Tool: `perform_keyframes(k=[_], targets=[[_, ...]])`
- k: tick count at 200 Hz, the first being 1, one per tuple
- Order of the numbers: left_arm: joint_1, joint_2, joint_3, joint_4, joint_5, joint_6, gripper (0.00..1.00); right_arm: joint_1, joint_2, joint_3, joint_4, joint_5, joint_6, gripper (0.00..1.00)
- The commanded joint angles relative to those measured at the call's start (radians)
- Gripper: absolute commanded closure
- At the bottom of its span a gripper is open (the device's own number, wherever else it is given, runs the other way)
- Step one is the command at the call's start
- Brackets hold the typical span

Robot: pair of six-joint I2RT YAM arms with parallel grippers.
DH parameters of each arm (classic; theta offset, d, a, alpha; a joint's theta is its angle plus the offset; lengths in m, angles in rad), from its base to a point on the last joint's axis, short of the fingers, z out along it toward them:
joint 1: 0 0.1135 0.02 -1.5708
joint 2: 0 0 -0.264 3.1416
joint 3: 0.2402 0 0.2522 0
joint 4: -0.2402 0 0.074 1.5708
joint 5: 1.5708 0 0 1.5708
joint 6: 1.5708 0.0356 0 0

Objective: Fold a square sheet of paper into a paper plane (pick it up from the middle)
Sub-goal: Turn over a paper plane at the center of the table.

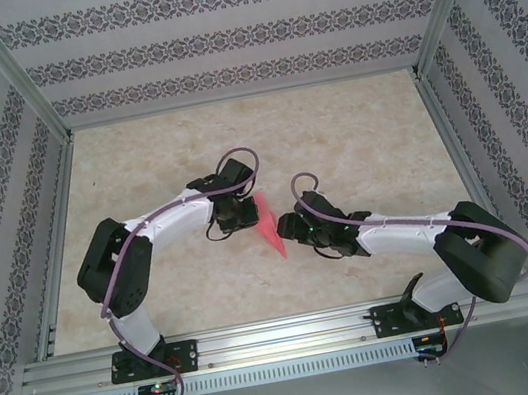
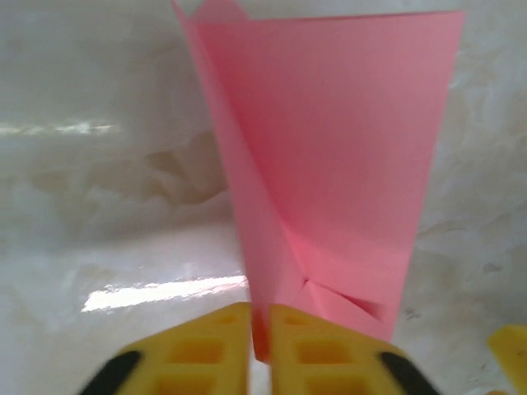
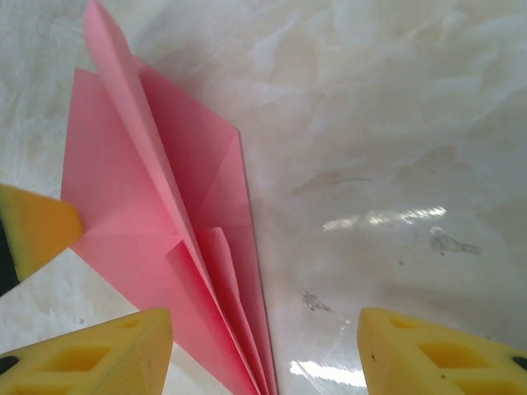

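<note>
Clerk: Yellow fingers (image 2: 198,354) of the left gripper (image 2: 260,319) sit nearest the lens in the left wrist view. They are pressed together on a low fold of the plane (image 2: 329,164), and their bases are cut off by the bottom edge.

Checker: Largest item?

Clerk: Table (image 1: 333,125), one, with a pale marbled top. Patterned panels (image 1: 217,38) wall it on three sides and a metal rail (image 1: 287,335) runs along the near edge. There is wide bare room behind the arms and to both sides.

Checker: Arms?

Clerk: Left arm (image 1: 162,225) and right arm (image 1: 401,228), both bent inward, with the wrists close together near the table's middle. From above, the wrists hide both sets of fingers.

Checker: Plane?

Clerk: One, pink-red, ridge raised, flaps spread. In the top view it lies between the two wrists, partly under the left one. One peak is clipped by the top edge in the left wrist view. In the right wrist view the point runs off the bottom.

Checker: Right gripper?

Clerk: Right gripper (image 3: 263,325), jaws well apart, gripping nothing. The plane's pointed end lies between them, close to the left-hand finger; whether they touch is not clear. A small yellow piece (image 3: 33,230) sits against the plane at the left edge and is hard to identify.
</note>
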Motion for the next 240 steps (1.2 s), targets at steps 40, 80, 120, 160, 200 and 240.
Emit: perform_keyframes(k=[40, 80, 120, 160, 200, 240], targets=[[0.041, -0.065, -0.07, 0.058, 0.014, 0.015, 0.93, -0.014, 0.095, 0.117, 0.071, -0.117, -0.136, 0.39], [0.047, -0.065, -0.073, 0.059, 0.02, 0.03, 0.94, -0.023, 0.161, 0.171, 0.058, -0.159, -0.167, 0.4], [0.051, -0.061, -0.088, 0.066, 0.027, 0.032, 0.94, -0.05, 0.21, 0.189, 0.063, -0.179, -0.173, 0.4], [0.052, -0.058, -0.089, 0.067, 0.025, 0.034, 0.93, -0.063, 0.246, 0.183, 0.146, -0.266, -0.168, 0.39], [0.053, -0.057, -0.086, 0.066, 0.024, 0.036, 0.93, -0.062, 0.281, 0.182, 0.183, -0.301, -0.166, 0.39], [0.054, -0.055, -0.083, 0.064, 0.024, 0.036, 0.93, -0.061, 0.27, 0.155, 0.224, -0.32, -0.162, 0.39]])
